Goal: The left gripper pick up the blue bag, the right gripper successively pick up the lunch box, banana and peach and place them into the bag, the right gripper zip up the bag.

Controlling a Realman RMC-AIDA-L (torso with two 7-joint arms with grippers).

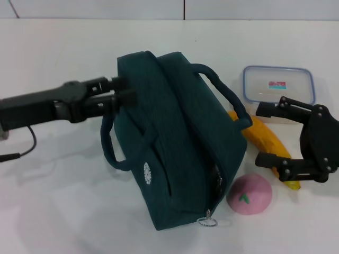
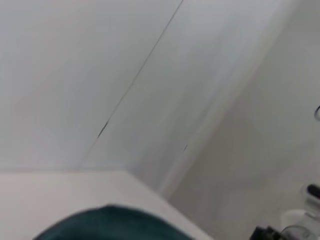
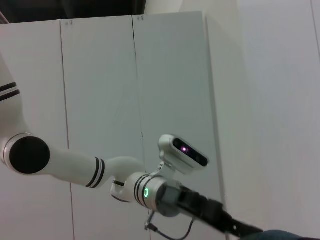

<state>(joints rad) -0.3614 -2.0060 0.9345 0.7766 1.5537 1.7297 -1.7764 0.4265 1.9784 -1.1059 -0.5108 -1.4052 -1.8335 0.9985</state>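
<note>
The blue bag [image 1: 177, 143] is seen in the head view lying tilted on the white table [image 1: 58, 211], its closed top seam running from the far upper corner down to the metal ring pull [image 1: 207, 221] at the near corner. A small white round logo [image 1: 148, 173] is shown on the side facing the robot, and two loop handles are visible, one curling out on the left and one arching over the right side.

The left gripper [image 1: 126, 89] is stretched in from the left at the bag's upper left edge. Its two fingers are set wide apart and are pressed against the fabric there; a firm grip on the cloth cannot be confirmed. In the left wrist view only a curved teal piece of the bag [image 2: 115, 225] is shown along the lower edge.

The right gripper [image 1: 265, 135] is held well above the right part of the table, with its jaws spread wide and nothing held between them. The banana [image 1: 262, 138] is laid diagonally just right of the bag, passing between those open fingers. The lunch box [image 1: 278, 84] is placed farther back, beyond the upper finger, with its lid on. The peach [image 1: 249, 194] is set near the bag's lower right corner, close to the zipper ring.

In the right wrist view the left arm [image 3: 75, 167] is seen with a green light [image 3: 146, 192] lit.
</note>
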